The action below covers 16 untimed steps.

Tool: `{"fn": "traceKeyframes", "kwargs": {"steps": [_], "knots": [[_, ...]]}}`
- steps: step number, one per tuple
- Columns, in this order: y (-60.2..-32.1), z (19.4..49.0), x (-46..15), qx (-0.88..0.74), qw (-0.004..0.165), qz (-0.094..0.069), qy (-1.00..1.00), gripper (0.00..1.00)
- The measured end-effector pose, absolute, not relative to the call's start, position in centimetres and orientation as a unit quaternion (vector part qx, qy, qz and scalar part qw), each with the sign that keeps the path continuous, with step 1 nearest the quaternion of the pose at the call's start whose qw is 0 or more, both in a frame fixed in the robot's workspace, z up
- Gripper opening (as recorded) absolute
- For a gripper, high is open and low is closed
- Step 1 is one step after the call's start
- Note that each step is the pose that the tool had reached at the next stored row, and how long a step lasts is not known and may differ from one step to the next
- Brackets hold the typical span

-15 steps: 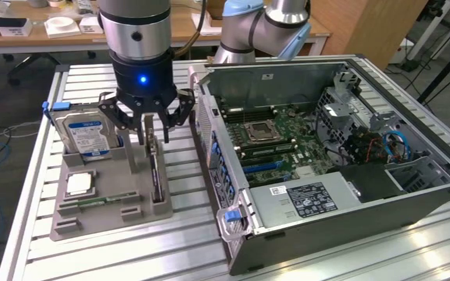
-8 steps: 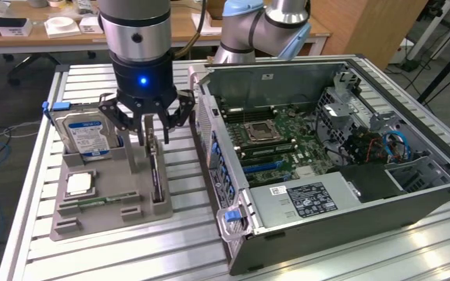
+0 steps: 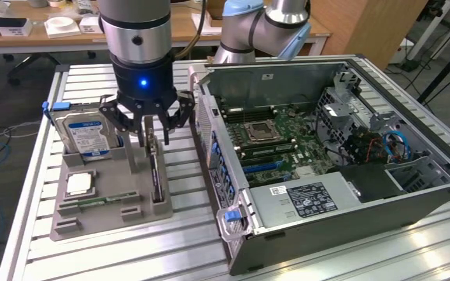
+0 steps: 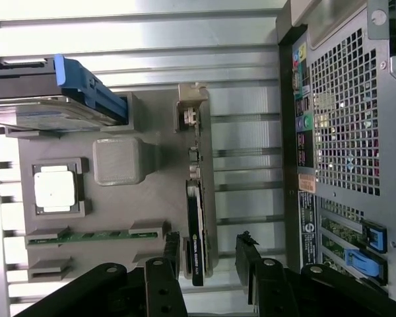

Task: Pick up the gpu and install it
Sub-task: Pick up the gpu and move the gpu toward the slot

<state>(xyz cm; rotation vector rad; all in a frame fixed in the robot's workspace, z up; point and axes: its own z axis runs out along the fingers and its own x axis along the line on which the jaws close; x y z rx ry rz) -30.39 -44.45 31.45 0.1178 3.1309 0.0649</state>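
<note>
The open computer case point(image 3: 287, 76) lies at the exterior view's right. Beside it, a grey holder tray point(image 3: 108, 208) keeps the gpu point(image 4: 197, 231) standing on edge in a slot. The gripper point(image 4: 209, 246) hangs over the card, jaws spread to either side. The card looks light, stiff and fragile, best pinched across its flat faces near the top edge. The white lettering on it is too small to read.

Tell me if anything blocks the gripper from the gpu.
Nothing visible does. The gripper hangs right over the gpu, which stands on edge in the gray holder, with its open fingers to either side of the card. The hard drive stands apart in its own slot.
</note>
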Motion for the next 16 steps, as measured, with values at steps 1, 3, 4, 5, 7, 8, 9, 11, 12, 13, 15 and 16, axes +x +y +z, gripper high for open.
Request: {"fn": "traceKeyframes", "kwargs": {"steps": [1,3,4,5,7,8,9,11,12,13,15,16], "knots": [[-44.45,31.41,-30.39,0.038,0.004,0.021,0.999,0.47],[-44.45,31.34,-30.39,0.038,0.004,0.021,0.999,0.47],[-44.45,31.31,-30.39,0.038,0.004,0.021,0.999,0.47],[-44.45,31.27,-30.39,0.038,0.004,0.021,0.999,0.47],[-44.45,31.20,-30.39,0.038,0.004,0.021,0.999,0.47],[-44.45,31.16,-30.39,0.038,0.004,0.021,0.999,0.47],[-44.45,31.12,-30.39,0.038,0.004,0.021,0.999,0.47],[-44.45,31.05,-30.39,0.038,0.004,0.021,0.999,0.47],[-44.45,31.02,-30.39,0.038,0.004,0.021,0.999,0.47],[-44.45,30.98,-30.39,0.038,0.004,0.021,0.999,0.47],[-44.46,30.92,-30.39,0.038,0.004,0.021,0.999,0.47],[-44.45,30.88,-30.39,0.038,0.004,0.021,0.999,0.47]]}}
